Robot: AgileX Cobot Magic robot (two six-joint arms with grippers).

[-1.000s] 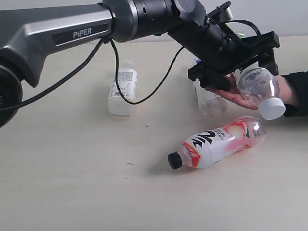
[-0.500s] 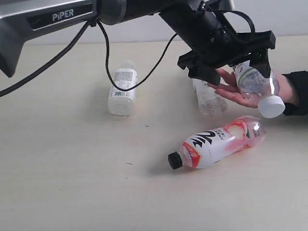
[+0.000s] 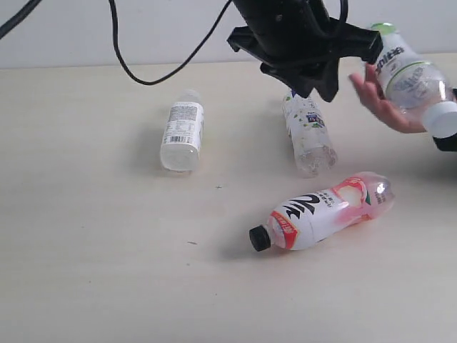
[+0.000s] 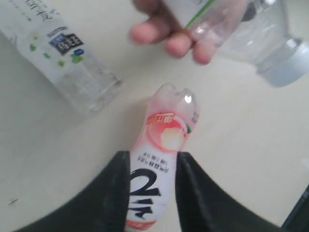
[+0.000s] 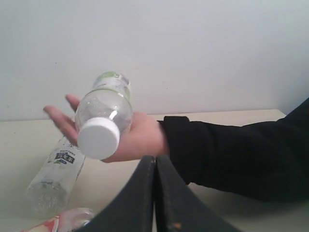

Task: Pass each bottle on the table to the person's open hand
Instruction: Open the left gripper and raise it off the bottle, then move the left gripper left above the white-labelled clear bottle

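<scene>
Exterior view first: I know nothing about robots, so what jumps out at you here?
A person's open hand at the right edge cradles a silver-green-labelled bottle with a white cap, clear of the table. Beside it, up top, hangs the black left gripper, empty. Below, a pink-red bottle with a black cap lies on its side on the pale table.
</scene>
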